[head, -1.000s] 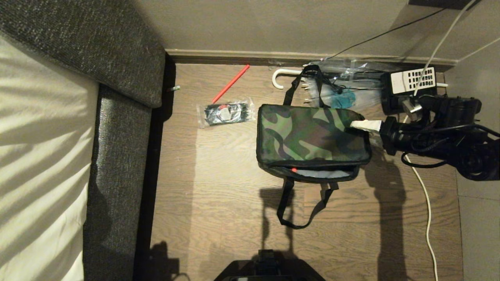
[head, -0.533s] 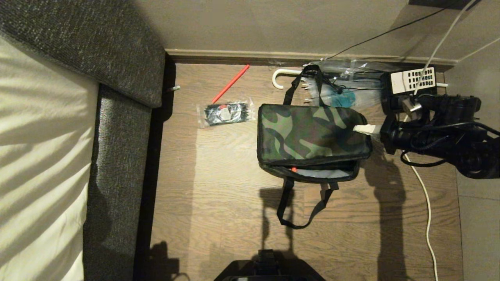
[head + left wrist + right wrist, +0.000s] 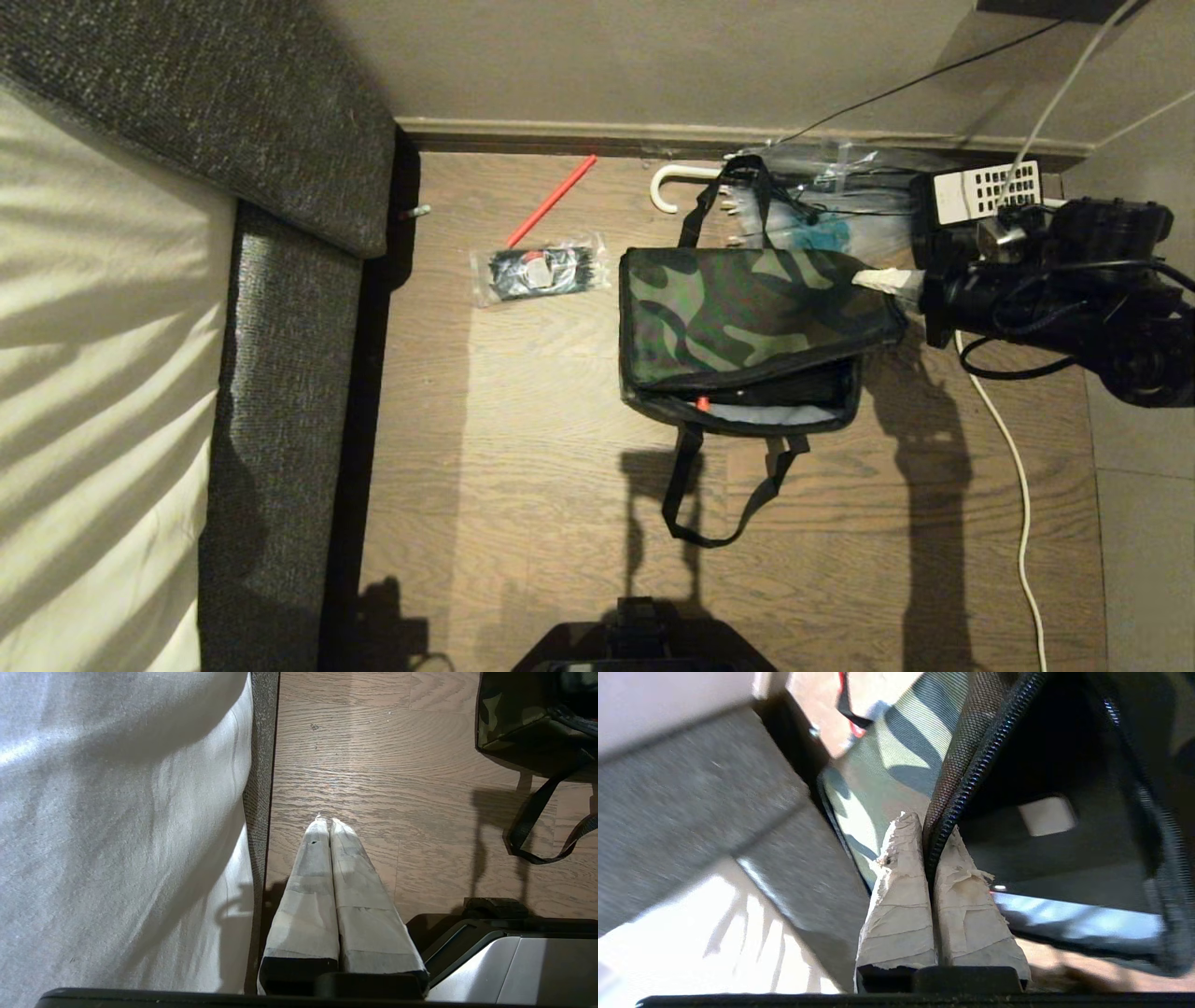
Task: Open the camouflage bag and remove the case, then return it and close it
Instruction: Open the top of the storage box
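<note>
right gripper (image 3: 927,858) pinching camouflage bag (image 3: 747,313) flap | no legible writing

Woven cloth camouflage bag (image 3: 738,308), grained matt wood floor (image 3: 523,448), coarse fabric sofa (image 3: 280,308)

The head view looks steeply down on the floor (image 3: 523,420) from well above, wall at the far edge, sofa (image 3: 280,308) on the left. The left wrist view looks down past its gripper (image 3: 325,823) from lower, beside the sofa, catching one corner of the bag (image 3: 518,723); head and left wrist views share that corner, floor and sofa edge. The right wrist view sits very close behind its gripper (image 3: 924,823) at the bag's zipper edge, facing across the bag (image 3: 747,317) toward the sofa.
</note>
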Motion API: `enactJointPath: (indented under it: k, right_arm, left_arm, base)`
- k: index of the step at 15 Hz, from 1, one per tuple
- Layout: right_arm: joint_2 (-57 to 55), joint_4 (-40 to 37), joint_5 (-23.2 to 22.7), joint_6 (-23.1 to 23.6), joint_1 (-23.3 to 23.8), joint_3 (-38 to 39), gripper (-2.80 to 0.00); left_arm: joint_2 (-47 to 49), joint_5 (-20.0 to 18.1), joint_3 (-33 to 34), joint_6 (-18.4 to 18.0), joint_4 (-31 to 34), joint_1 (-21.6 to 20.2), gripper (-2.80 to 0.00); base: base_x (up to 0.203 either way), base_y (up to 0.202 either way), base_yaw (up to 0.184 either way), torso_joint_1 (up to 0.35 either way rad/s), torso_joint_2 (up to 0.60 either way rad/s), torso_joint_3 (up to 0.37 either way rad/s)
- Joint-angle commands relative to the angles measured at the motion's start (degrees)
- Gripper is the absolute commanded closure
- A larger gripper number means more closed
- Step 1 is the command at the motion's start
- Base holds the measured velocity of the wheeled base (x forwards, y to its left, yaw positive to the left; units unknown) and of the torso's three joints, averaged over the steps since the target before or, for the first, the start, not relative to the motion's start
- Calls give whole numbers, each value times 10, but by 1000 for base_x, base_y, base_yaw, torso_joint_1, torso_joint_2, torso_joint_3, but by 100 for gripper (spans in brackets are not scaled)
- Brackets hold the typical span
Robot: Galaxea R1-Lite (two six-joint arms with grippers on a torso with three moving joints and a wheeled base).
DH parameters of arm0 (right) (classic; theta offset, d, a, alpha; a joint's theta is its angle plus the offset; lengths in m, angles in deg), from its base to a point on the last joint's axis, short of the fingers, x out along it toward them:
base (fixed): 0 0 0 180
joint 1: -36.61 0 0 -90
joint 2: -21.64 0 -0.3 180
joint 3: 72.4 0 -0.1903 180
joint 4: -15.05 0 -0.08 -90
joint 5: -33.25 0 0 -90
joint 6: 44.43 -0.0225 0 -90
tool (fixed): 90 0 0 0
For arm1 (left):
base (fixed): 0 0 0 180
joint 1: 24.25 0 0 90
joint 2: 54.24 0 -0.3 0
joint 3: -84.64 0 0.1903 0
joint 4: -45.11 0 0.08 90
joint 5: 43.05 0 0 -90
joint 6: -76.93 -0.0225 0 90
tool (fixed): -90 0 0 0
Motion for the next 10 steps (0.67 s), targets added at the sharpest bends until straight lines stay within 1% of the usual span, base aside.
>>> enactJointPath:
  k: [1, 3, 7, 10]
  right_arm:
    - [2, 2, -1, -43, 0, -17, 0]
    - [6, 7, -2, -97, 0, -33, 0]
    - [4, 8, -1, -171, -1, -62, 0]
    - [-2, 8, 1, -185, 0, -76, 0]
  left_arm:
    - [-1, 0, 1, 0, -1, 0, 0]
    - [0, 0, 1, 0, 0, 0, 0]
    - [0, 0, 1, 0, -1, 0, 0]
    - [-1, 0, 1, 0, 0, 0, 0]
  base:
    - [0, 0, 0, 0, 0, 0]
    - [0, 0, 0, 0, 0, 0]
    - [0, 0, 0, 0, 0, 0]
    - [0, 0, 0, 0, 0, 0]
